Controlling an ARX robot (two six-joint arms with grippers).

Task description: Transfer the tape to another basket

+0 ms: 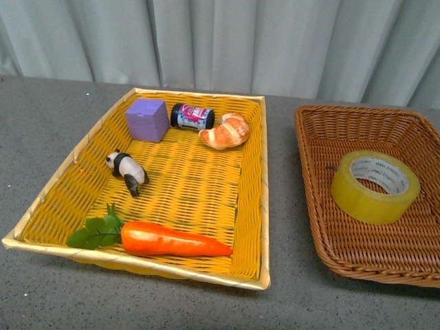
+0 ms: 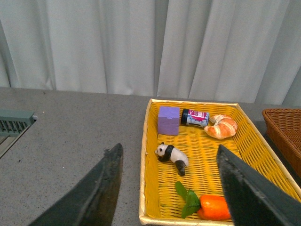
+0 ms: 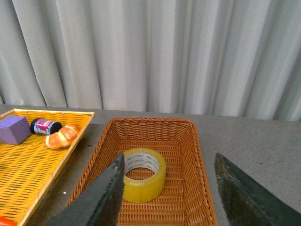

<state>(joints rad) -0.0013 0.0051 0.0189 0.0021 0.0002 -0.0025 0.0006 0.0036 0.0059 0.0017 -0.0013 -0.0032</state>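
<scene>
Tape (image 1: 375,186) lies flat in the brown basket (image 1: 313,148) (right side). Your right gripper (image 3: 167,197) hangs spread, empty: drop straight down, one finger inside the core.

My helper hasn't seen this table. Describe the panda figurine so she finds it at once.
Look in the yellow basket, left of the brown basket. Near its left wall, between the purple cube and the carrot, lies the panda figurine, the only black-and-white item there.
</scene>
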